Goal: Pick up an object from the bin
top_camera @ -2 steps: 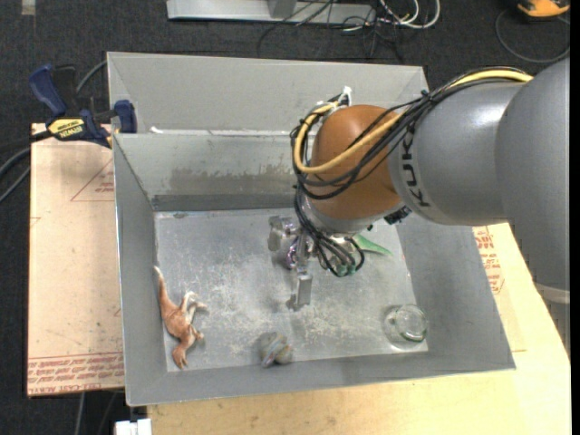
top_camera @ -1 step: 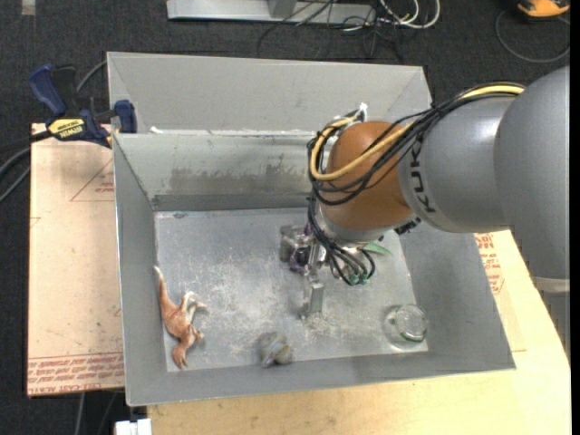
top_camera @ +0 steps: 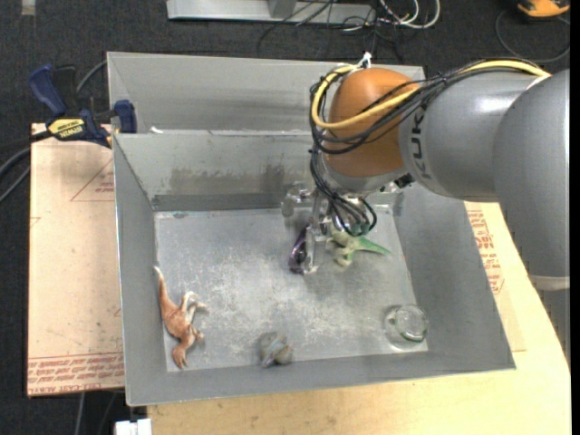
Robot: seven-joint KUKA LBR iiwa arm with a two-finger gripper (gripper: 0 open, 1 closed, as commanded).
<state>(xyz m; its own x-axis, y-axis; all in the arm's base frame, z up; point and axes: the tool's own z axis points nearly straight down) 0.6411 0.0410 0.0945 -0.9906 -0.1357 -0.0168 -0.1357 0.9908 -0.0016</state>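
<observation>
My gripper [top_camera: 312,243] reaches down into the middle of the bin, a little towards the back, under the orange dome on the wrist. A small purple thing [top_camera: 298,257] lies on the floor right at the gripper's lower tip, on its left side, and I cannot tell whether it is held. Just to the right lies a small toy figure, beige with a green pointed tail [top_camera: 355,247], close to the gripper and partly hidden by the cables.
An orange toy dinosaur [top_camera: 178,320] lies at the front left by the wall. A grey lump [top_camera: 273,350] sits at the front middle, and a clear round lid-like thing [top_camera: 405,324] at the front right. The arm covers the bin's back right.
</observation>
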